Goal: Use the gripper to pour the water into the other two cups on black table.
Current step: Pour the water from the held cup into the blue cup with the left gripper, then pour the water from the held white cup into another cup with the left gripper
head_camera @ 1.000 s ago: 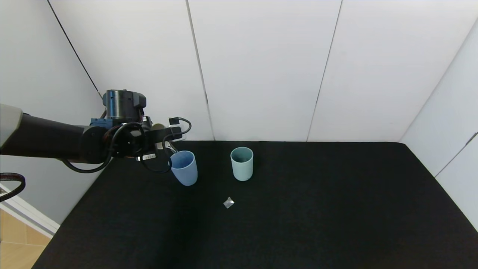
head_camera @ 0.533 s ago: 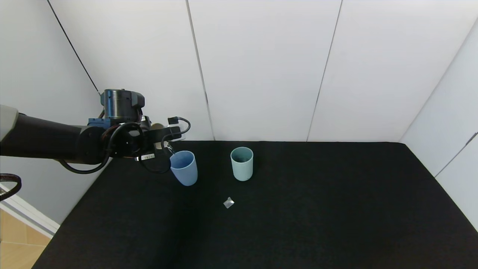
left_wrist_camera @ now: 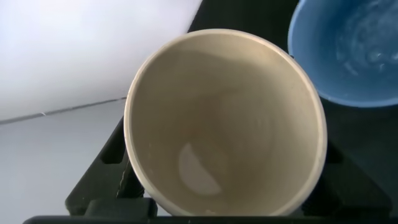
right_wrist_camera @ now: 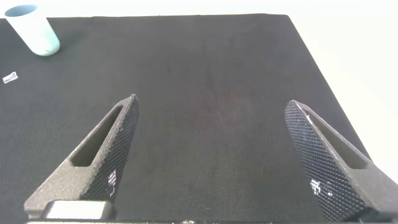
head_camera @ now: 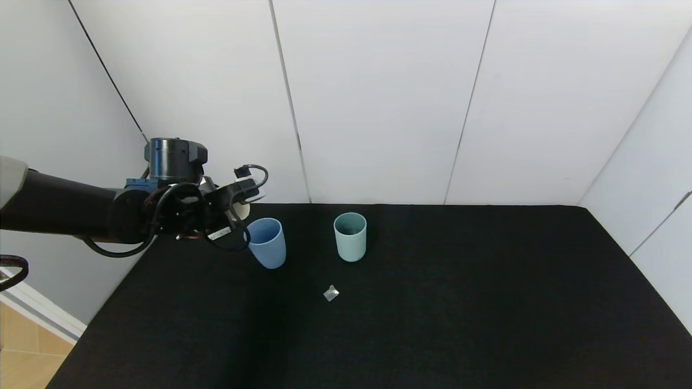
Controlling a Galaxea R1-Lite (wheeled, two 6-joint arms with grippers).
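My left gripper [head_camera: 238, 199] is shut on a cream-white cup [left_wrist_camera: 224, 124], held tilted just left of the light blue cup [head_camera: 266, 242] and above the black table [head_camera: 432, 324]. Only a sliver of the cream cup [head_camera: 243, 209] shows in the head view. In the left wrist view I look into its mouth, and the light blue cup [left_wrist_camera: 354, 56] beside it has water in it. No stream runs between them. The teal-green cup [head_camera: 350, 236] stands upright to the right of the blue one. My right gripper [right_wrist_camera: 211, 102] is open and empty over bare table.
A small crumpled clear scrap [head_camera: 331, 293] lies on the table in front of the two cups. White wall panels stand right behind the table's far edge. The teal-green cup [right_wrist_camera: 34, 28] and the scrap [right_wrist_camera: 9, 78] also show far off in the right wrist view.
The left wrist has rotated back, so the cream cup's rim has drawn away from the blue cup. The thin stream of water seen earlier has stopped.
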